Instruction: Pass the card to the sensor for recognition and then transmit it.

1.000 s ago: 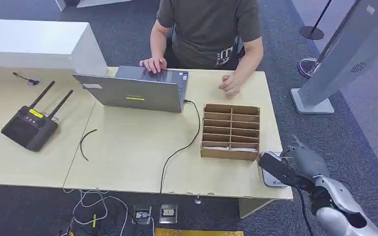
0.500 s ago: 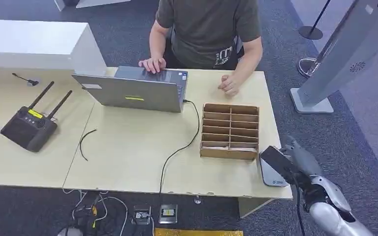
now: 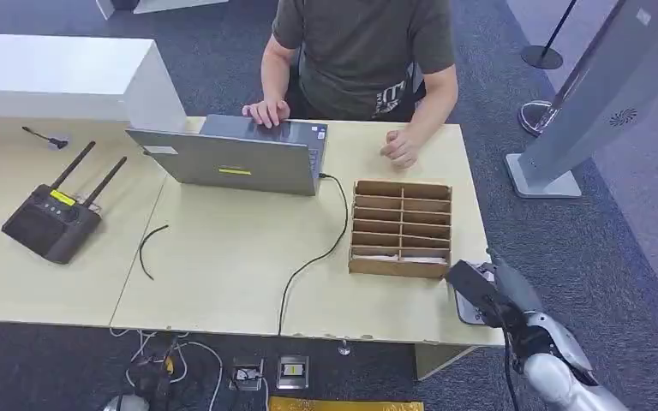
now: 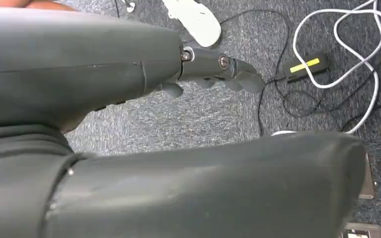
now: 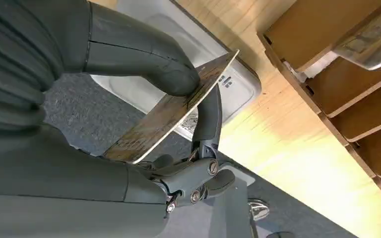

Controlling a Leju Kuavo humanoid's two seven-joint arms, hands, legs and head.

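Right robot hand (image 5: 178,99) pinched the card (image 5: 173,111) btwn thumb & a finger, just above the sensor (image 5: 228,82) at the table (image 3: 223,257) corner; card prob thin, stiff, light, slippery, so best held by its faces w/ edges clear.

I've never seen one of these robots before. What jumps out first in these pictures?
The robot's right hand pinches a thin card between thumb and finger, just over a pale grey sensor pad at the table's near right corner. Beside it stands a wooden compartment box. Across the table a person works at a grey laptop, and a black antenna box sits at the left.
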